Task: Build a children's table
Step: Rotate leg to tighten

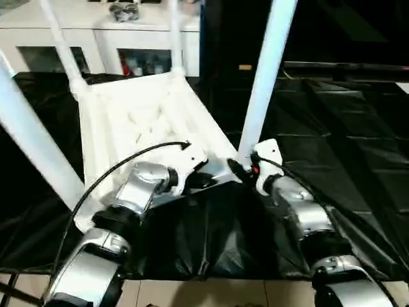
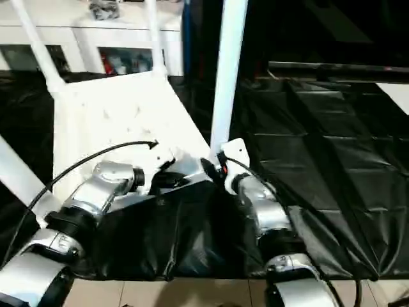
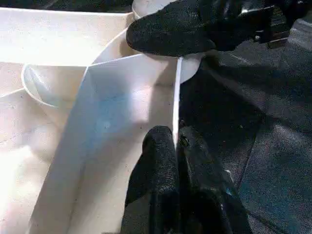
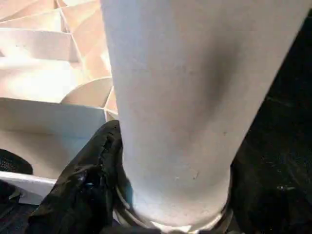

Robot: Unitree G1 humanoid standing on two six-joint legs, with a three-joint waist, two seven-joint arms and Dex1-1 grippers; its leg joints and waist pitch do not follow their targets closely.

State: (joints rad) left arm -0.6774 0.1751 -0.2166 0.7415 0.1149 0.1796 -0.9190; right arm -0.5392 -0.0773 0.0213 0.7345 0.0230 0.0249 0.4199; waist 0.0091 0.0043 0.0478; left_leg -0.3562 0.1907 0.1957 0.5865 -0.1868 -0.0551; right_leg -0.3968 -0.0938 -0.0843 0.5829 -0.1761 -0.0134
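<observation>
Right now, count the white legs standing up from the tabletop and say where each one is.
4: far-left leg, far-right leg, near-right leg at the right gripper, near-left leg. The tabletop lies underside up.

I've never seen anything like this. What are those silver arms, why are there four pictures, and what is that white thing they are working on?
The silver arms belong to a humanoid robot. Two pictures come from cameras in its head, looking down over its forearms; the other two come from cameras on its wrists, looking along the jaws.

On black sheeting lies a children's table, upside down: a white tabletop with its ribbed underside up and white legs standing up from the corners.

The left gripper is pinched shut on the tabletop's thin near edge. The right gripper sits at the base of the near right leg, one black finger against it, jaws around the tube. A white cabinet stands behind.
</observation>
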